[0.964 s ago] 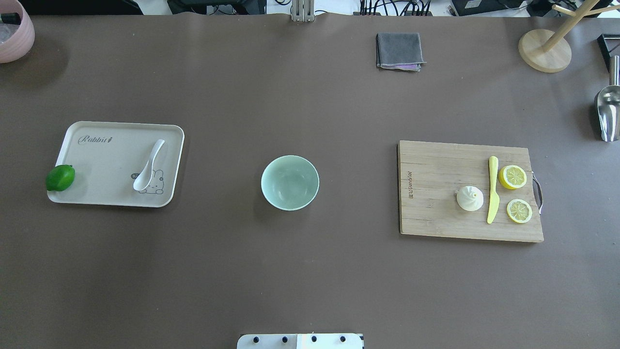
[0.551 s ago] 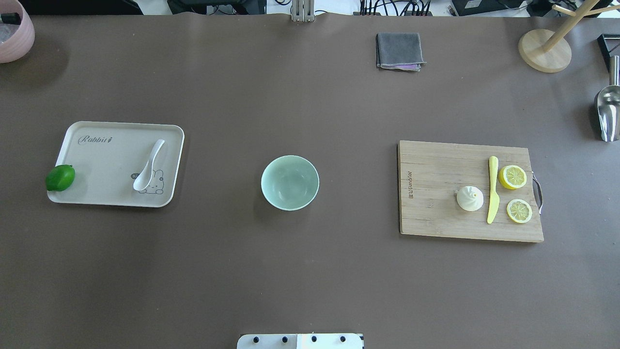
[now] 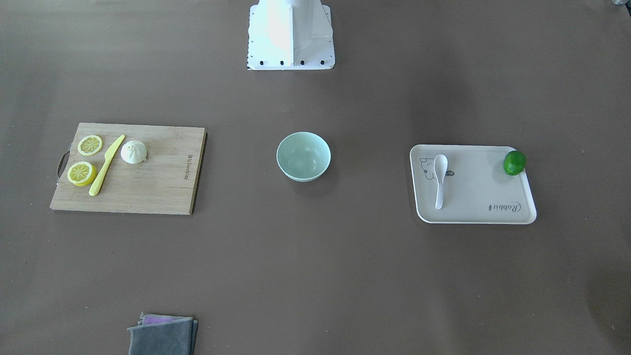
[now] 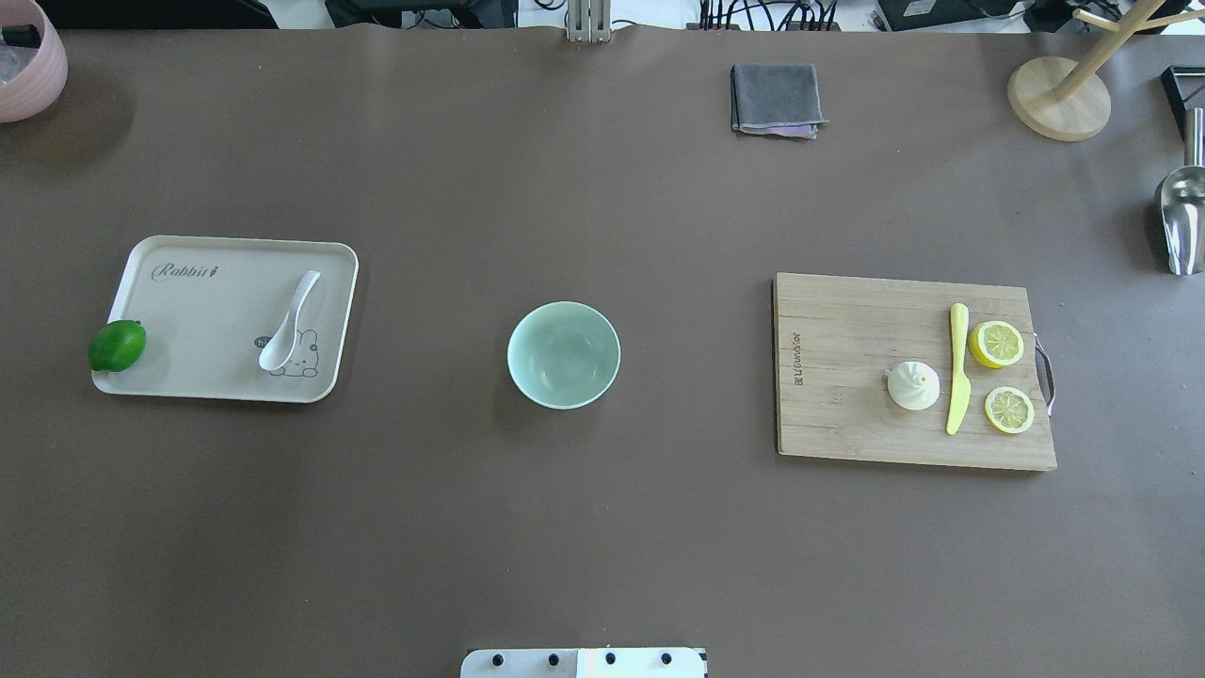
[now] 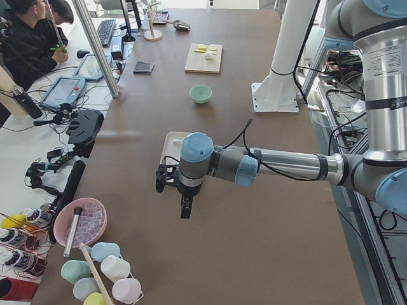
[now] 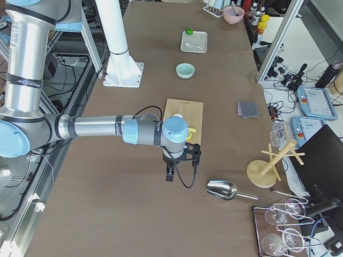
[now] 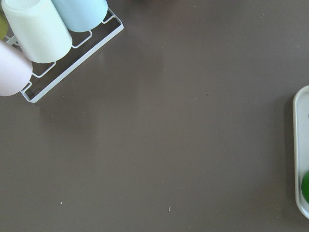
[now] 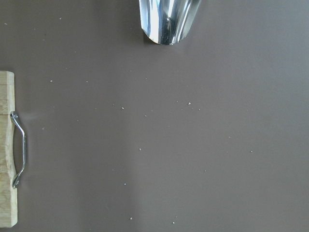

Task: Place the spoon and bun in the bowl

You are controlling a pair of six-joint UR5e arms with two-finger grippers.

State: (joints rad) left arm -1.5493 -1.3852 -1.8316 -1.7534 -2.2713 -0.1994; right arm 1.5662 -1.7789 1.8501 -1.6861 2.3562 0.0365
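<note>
The white spoon (image 4: 288, 322) (image 3: 439, 180) lies on a beige tray (image 4: 207, 320) at the table's left. The white pleated bun (image 4: 913, 385) (image 3: 133, 151) sits on a wooden cutting board (image 4: 838, 395) at the right. The mint-green bowl (image 4: 563, 354) (image 3: 303, 156) stands empty in the middle. My left gripper (image 5: 185, 208) shows only in the exterior left view, above the table beyond the tray's outer end. My right gripper (image 6: 169, 175) shows only in the exterior right view, above the table beyond the board's handle end. I cannot tell whether either is open or shut.
A lime (image 4: 117, 345) sits at the tray's corner. A yellow-green knife (image 4: 957, 369) and lemon slices (image 4: 996, 344) lie beside the bun. A grey cloth (image 4: 776, 99), a wooden stand (image 4: 1058, 98), a metal scoop (image 4: 1182, 221), a pink bowl (image 4: 28, 61) and a cup rack (image 7: 43, 34) line the edges.
</note>
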